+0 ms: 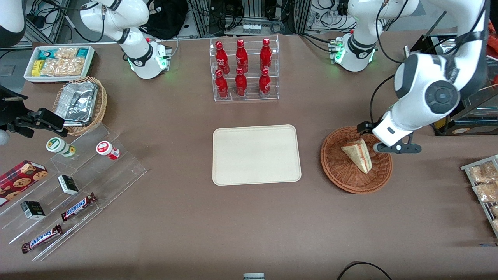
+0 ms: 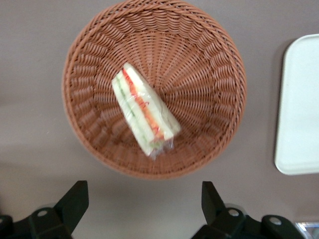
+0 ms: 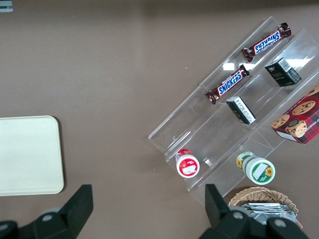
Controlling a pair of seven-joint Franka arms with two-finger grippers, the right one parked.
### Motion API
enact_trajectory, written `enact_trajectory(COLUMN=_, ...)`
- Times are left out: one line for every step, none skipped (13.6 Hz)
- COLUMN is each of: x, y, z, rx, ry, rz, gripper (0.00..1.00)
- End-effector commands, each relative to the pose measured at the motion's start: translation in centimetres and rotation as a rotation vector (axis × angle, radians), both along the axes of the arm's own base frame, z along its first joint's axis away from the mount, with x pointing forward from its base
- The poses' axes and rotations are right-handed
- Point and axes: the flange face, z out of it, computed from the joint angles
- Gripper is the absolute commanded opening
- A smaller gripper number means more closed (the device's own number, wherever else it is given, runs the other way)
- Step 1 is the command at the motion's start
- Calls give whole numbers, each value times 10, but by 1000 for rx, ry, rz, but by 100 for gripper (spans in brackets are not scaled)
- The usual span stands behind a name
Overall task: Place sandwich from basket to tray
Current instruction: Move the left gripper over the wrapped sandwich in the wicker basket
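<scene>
The sandwich (image 1: 360, 153) (image 2: 144, 112), a wrapped white-bread wedge with red, orange and green layers, lies tilted inside the reddish-brown wicker basket (image 1: 334, 173) (image 2: 209, 59). My left gripper (image 1: 383, 140) (image 2: 144, 199) hovers above the basket's rim, on the side farther from the front camera. It is open, its black fingertips (image 2: 75, 199) wide apart with only bare table between them. The cream tray (image 1: 256, 154) (image 2: 299, 109) (image 3: 27, 154) lies flat beside the basket, toward the parked arm's end, with nothing on it.
A clear rack of red bottles (image 1: 241, 70) stands farther from the front camera than the tray. A stepped acrylic shelf (image 1: 78, 182) with snacks, a tan basket with foil trays (image 1: 79, 103) and a white bin (image 1: 58, 62) lie toward the parked arm's end. Snack packets (image 1: 484, 182) lie toward the working arm's end.
</scene>
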Motion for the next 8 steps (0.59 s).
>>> enact_trajectory(x=-21, y=4, z=-21, rx=2, ry=-69, rz=22, gripper=100)
enact_trajectory(x=-22, y=4, z=-29, rx=3, ry=-79, rz=83, gripper=100)
enact_trajectory(x=-21, y=3, z=-33, rx=6, ry=-92, rz=152, gripper=100)
enact_trajectory(x=-22, y=3, z=-35, rx=13, ry=-98, rz=237, gripper=100)
enact_trajectory(x=-21, y=2, z=-38, rx=21, ry=-101, rz=344, gripper=100)
enact_trajectory(x=-20, y=1, z=-43, rx=34, ry=-101, rz=482, gripper=100)
enact_trajectory(x=-18, y=0, z=-48, rx=40, ry=-106, rz=591, gripper=100)
enact_trajectory(x=-18, y=0, z=-51, rx=45, ry=-107, rz=664, gripper=100)
